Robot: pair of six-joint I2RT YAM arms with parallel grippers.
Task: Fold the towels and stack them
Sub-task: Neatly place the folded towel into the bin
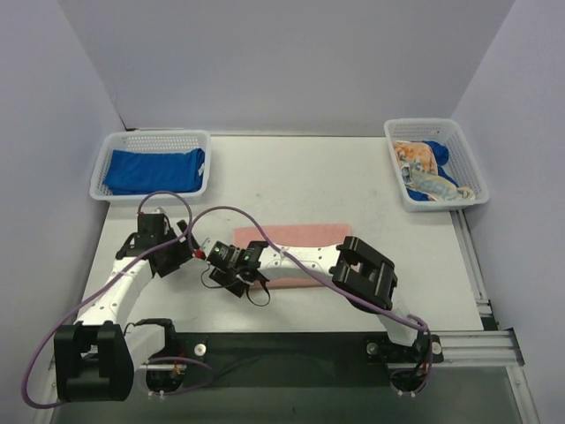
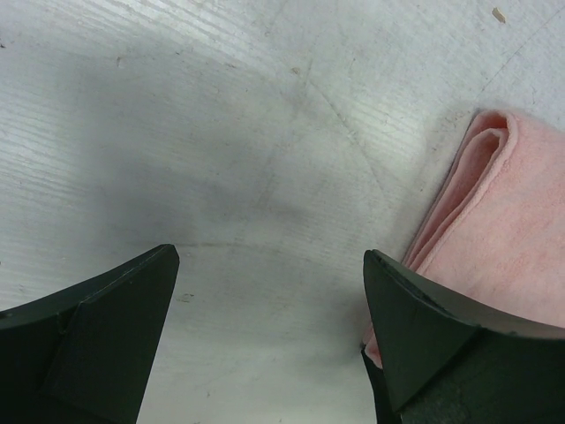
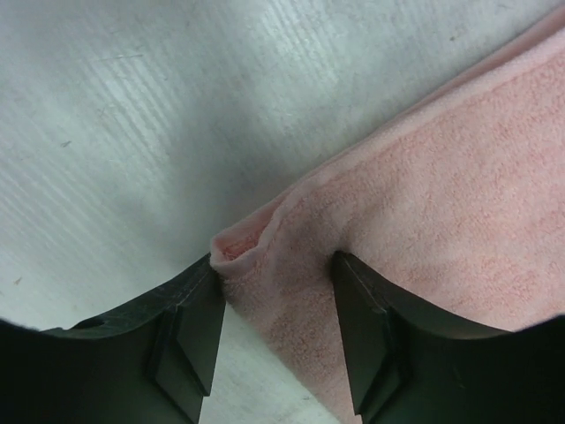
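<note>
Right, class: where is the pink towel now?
In the top view the pink towel lies folded at the centre of the table, its left corner between the fingers of the right gripper.

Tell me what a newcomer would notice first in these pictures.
A folded salmon-pink towel lies centrally, one corner between the right pincer's closing fingers, while the left pincer hangs open over the table beside it. A blue towel fills the far-left basket; the far-right basket holds crumpled towels.

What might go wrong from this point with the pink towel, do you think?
The right gripper is closing on the pink towel at its corner tip only, so it may slip out. Its folded layers could fan apart when lifted. The left gripper hangs open over bare table, supporting nothing.
</note>
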